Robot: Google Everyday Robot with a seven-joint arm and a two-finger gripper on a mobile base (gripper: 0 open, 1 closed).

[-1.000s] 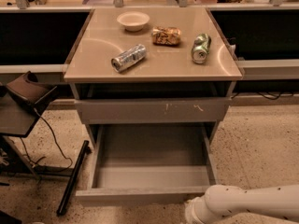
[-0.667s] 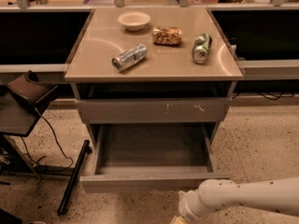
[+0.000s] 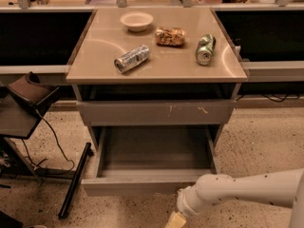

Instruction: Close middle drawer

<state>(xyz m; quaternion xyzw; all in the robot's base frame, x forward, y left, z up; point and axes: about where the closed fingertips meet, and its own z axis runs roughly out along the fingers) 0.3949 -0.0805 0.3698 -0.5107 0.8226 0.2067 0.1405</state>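
Observation:
The middle drawer point(image 3: 142, 185) is a wide, shallow grey drawer pulled far out of the cabinet, with a plain front and a smooth, empty grey inside. My gripper point(image 3: 175, 220) is at the bottom edge of the view, just below and in front of the right part of the drawer front. Its tip is cut off by the frame. My white arm point(image 3: 247, 189) reaches in from the lower right. Above the open drawer is a shut grey drawer front with pale scratch marks point(image 3: 156, 112).
On the cabinet top point(image 3: 95, 65) are a white bowl point(image 3: 137, 21), a snack bag point(image 3: 170, 36), a silver can point(image 3: 131, 58) and a green can point(image 3: 205, 49), both lying down. A black stand with cables point(image 3: 28, 103) is on the left, a black bar point(image 3: 75, 180) on the floor.
The drawer front has moved a little inward, toward the cabinet. My arm and gripper have shifted left and closer to the drawer front.

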